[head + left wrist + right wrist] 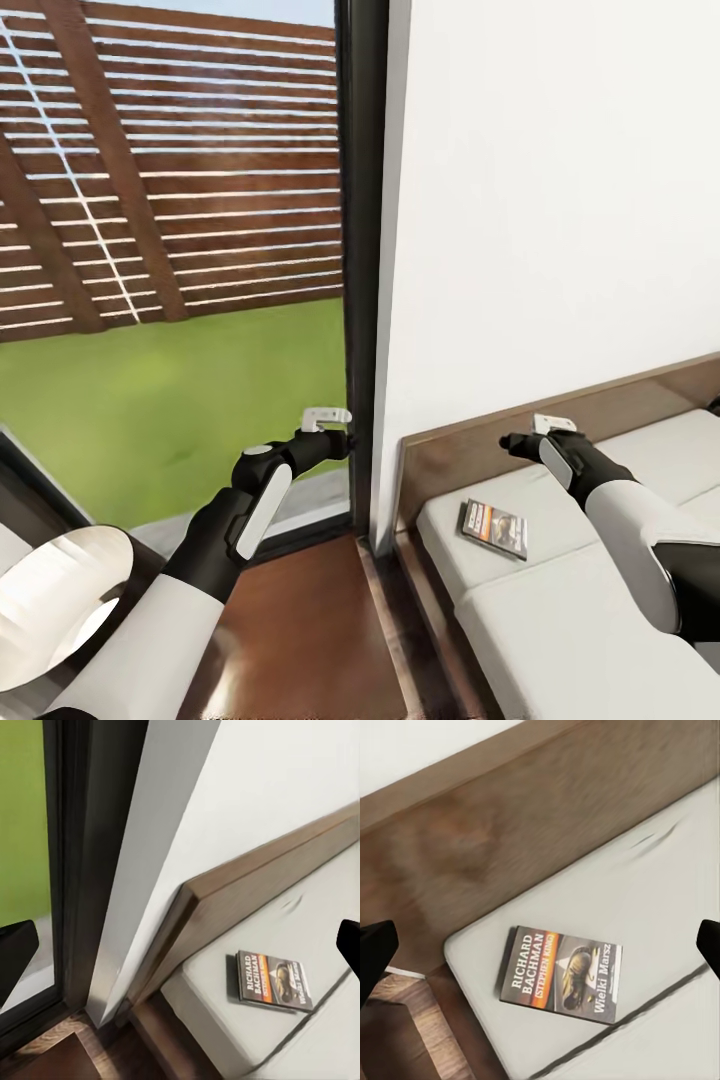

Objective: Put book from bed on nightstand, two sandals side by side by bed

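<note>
The book [493,528] is still lying flat on the bed [560,620], near the mattress corner by the headboard [470,455]; nothing is being gripped, so the task is judged barely begun. The right gripper [553,424] is being held above the book, jaws spread wide and empty. The left gripper [328,416] is being held by the window [170,250], jaws likewise apart. Sandals and nightstand are not being dealt with yet. Cover lettering being read: "RICHARD BACHMAN (STEPHEN KING)", "Wielki Marsz".
</note>
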